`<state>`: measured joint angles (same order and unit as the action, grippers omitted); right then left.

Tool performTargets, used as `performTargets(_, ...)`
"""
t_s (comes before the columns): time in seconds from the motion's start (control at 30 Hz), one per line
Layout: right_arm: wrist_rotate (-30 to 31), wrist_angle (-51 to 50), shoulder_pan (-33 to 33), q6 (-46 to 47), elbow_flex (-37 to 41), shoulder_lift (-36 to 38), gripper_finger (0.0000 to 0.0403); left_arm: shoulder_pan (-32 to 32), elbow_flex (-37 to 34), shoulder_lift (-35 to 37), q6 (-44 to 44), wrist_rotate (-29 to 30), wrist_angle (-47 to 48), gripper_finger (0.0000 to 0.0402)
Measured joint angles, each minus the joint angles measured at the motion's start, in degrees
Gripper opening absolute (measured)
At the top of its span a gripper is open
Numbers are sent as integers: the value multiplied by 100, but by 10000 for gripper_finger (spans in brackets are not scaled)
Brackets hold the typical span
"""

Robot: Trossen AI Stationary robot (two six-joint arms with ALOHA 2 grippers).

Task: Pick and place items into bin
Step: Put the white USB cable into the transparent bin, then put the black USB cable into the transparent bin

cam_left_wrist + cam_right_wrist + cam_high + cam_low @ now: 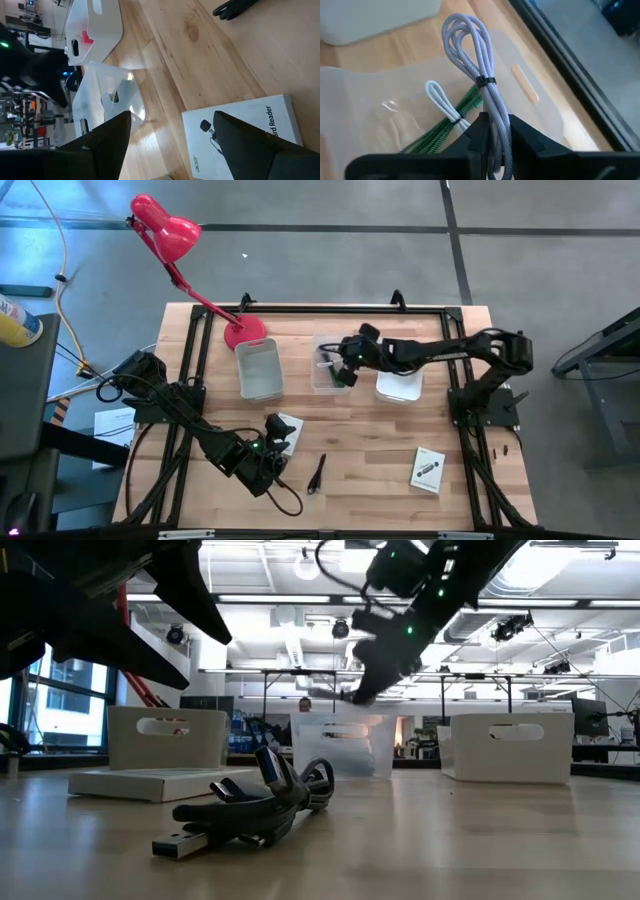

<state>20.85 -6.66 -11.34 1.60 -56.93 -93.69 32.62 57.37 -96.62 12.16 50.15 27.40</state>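
Note:
My right gripper [341, 368] hangs over the clear middle bin [322, 380] and is shut on a pale grey braided cable bundle [472, 50] bound with a black tie. A green braided cable [451, 120] and a white cable [440, 100] lie in that bin. My left gripper [276, 440] is open over a white card box with dark print [250, 122], its fingers astride the box's near end. A second white card [428, 470] and a black cable [317, 474] lie flat on the table. My right gripper pinches the grey cable bundle just below its black tie [496, 107] between the two fingers [522, 132]. The strands run along the fingers, and the looped end [462, 25] sticks out past the fingertips. The bundle is lifted clear above the clear bin's floor.
A white bin [258, 368] stands left of the clear one and another white bin [398, 386] right of it. The red desk lamp [238, 333] stands at the far left of the table. Bare wood [370, 450] lies between the black cable and the second card.

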Motion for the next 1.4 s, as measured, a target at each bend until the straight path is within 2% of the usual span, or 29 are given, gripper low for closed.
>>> performTargets(0.2,-221,95,-39,105,0,-166,40,-1,0,0,1,0,17,271)
performTargets(0.47,-306,125,-38,202,0,-156,97,0,0,0,0,0,24,271)
performTargets(0.63,-305,123,-37,199,0,-156,117,-1,0,0,0,-2,24,271)
performTargets(0.77,-425,109,39,-126,0,-119,121,-2,0,0,0,-2,24,271)
performTargets(0.9,-1024,127,314,-683,0,-43,122,0,0,0,0,-2,80,271)
performTargets(1.0,-1225,133,612,-1029,0,8,122,-1,0,0,-1,2,114,271)
performTargets(1.1,-1044,160,890,-1238,0,43,122,-2,0,0,-2,26,113,271)
performTargets(1.3,-83,153,1155,-1265,-1,46,122,-2,0,0,-2,21,88,271)
performTargets(1.4,-84,136,1177,-1265,0,74,122,-2,0,0,113,-412,-291,271)
